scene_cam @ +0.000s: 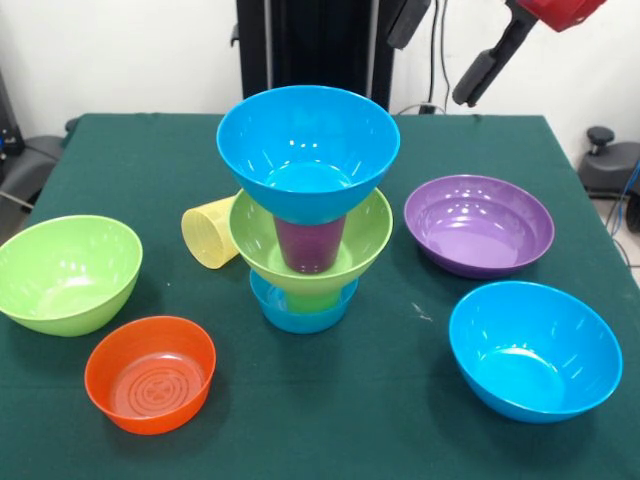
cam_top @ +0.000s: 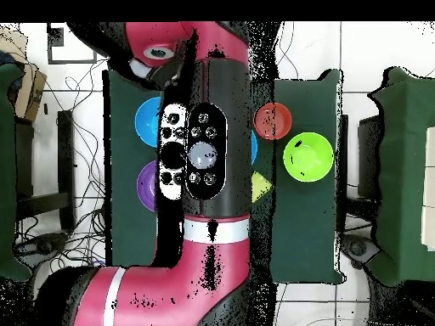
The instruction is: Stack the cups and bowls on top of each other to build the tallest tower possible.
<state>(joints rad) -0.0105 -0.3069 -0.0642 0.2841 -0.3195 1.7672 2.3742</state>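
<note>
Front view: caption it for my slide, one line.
Five-piece tower of alternating bowls and cups on the green table, yellow cup tipped beside it, four spare bowls around.

In the overhead view, the red and black arm (cam_top: 208, 170) runs up the middle of the frame, covering the middle of the green desk (cam_top: 302, 238). Right of it sit an orange bowl (cam_top: 273, 120), a lime green bowl (cam_top: 307, 157) and a yellow cup (cam_top: 260, 187); left of it, edges of a blue bowl (cam_top: 146, 121) and a purple bowl (cam_top: 147, 185) show.

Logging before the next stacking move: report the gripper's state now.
Gripper: raised at the top edge, holding nothing; wide open.
</note>
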